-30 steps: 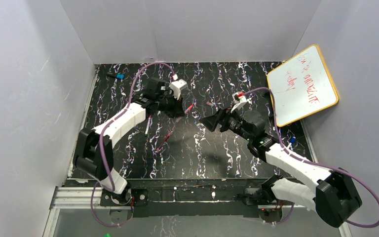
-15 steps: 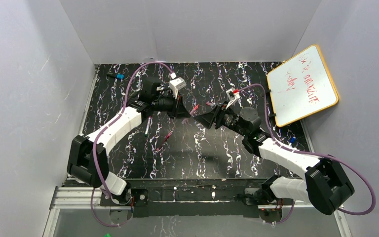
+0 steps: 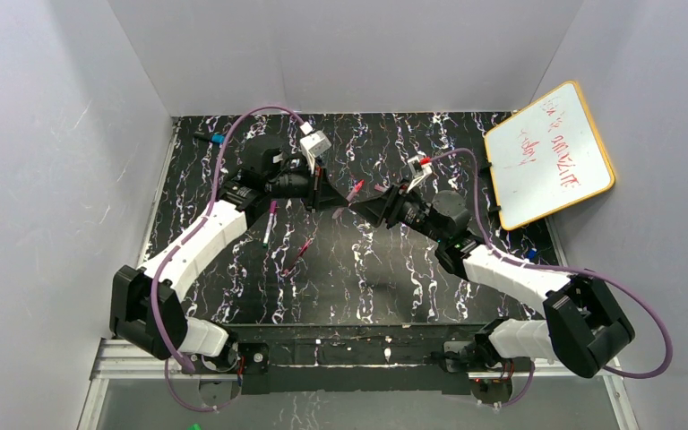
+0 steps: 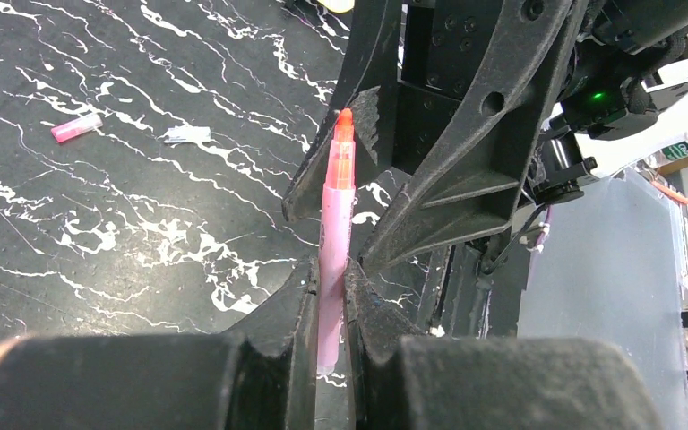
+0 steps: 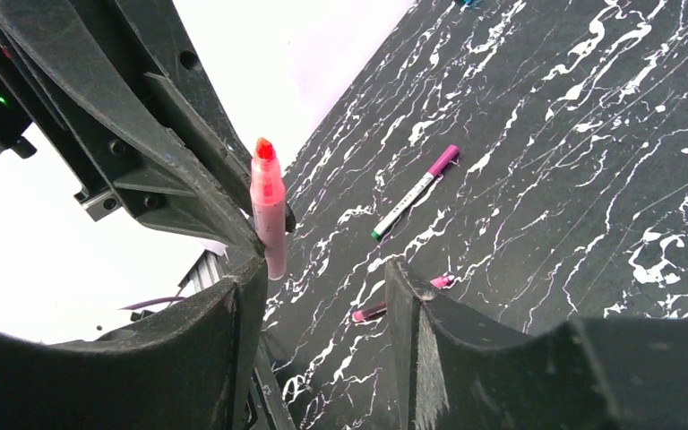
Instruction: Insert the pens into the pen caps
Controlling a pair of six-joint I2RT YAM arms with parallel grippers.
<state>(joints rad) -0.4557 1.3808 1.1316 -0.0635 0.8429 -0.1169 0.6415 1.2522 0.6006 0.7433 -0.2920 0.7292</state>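
My left gripper (image 4: 329, 279) is shut on a pink pen (image 4: 336, 224) with an orange-red tip, held above the table; it shows in the top view (image 3: 355, 190) and the right wrist view (image 5: 268, 215). My right gripper (image 5: 322, 300) is open and holds nothing. It faces the pen's tip, which is close beside one of its fingers (image 4: 358, 125). A pink pen cap (image 4: 76, 128) lies on the table. A whitish pen (image 5: 412, 193) with a magenta end and green tip lies flat, also in the top view (image 3: 269, 224). One red-magenta pen lies near it.
A small clear-whitish piece (image 4: 186, 134) lies next to the pink cap. A blue-and-black item (image 3: 213, 139) sits at the far left corner. A whiteboard (image 3: 551, 152) leans on the right wall, with a small blue item (image 3: 530, 254) below it. White walls enclose the black marbled table (image 3: 367, 278).
Both arms have moved toward each other. My right gripper moved left up to the pen's tip. My left gripper kept hold of the pink pen and turned it toward the right gripper.
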